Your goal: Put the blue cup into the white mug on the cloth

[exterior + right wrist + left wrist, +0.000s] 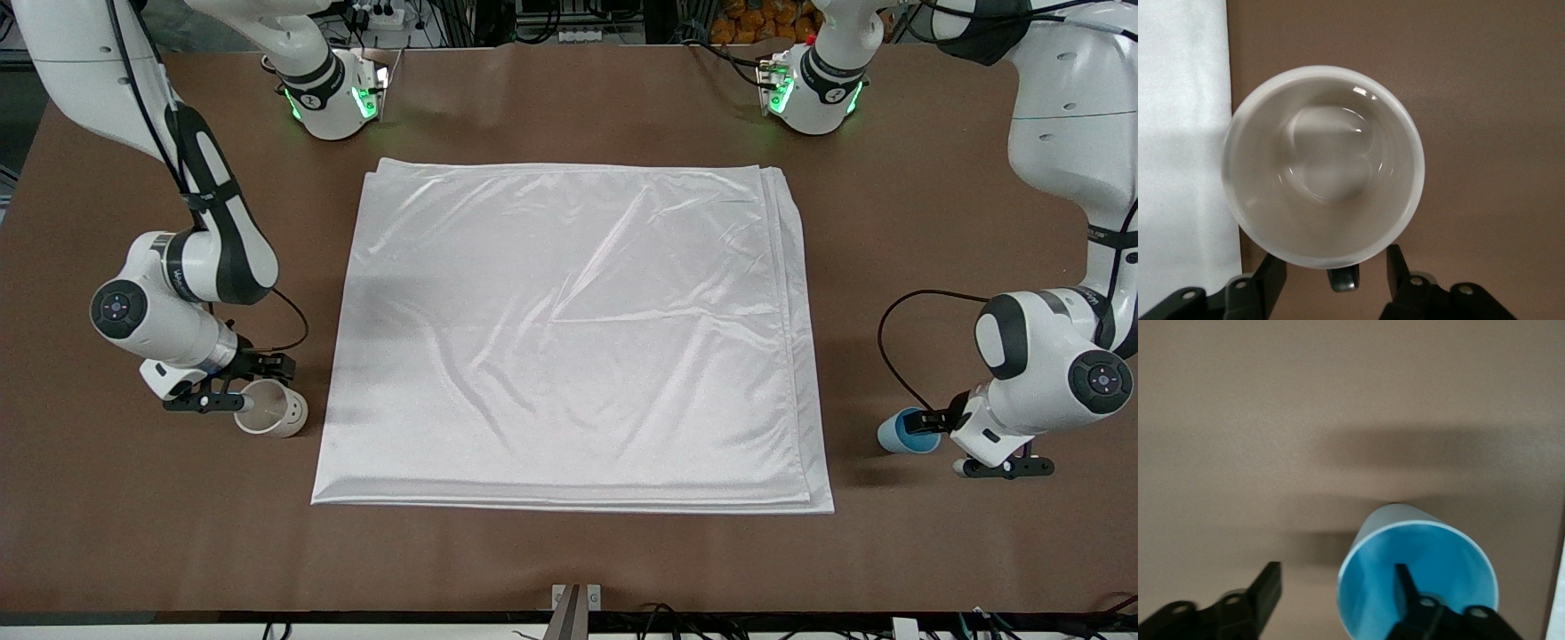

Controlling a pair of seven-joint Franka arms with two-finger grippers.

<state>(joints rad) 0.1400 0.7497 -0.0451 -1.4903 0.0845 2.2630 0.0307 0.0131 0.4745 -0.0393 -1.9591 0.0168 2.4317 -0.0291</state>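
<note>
Light-blue cup (907,432), off-white mug (271,409)

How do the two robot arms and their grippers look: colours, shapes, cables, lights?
Both arms have glossy white rounded shells with black joint sections. The left gripper and right gripper have slim black fingers. A black cable loops beside each wrist, round dark caps mark the joints, and green lights glow on both bases.

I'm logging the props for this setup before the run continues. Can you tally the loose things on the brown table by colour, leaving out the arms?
White: 2 (large shiny white satin-like folded cloth; off-white cylindrical mug with a small dark handle)
Blue: 1 (small light-blue tapered cup without a handle)
Total: 3
</note>
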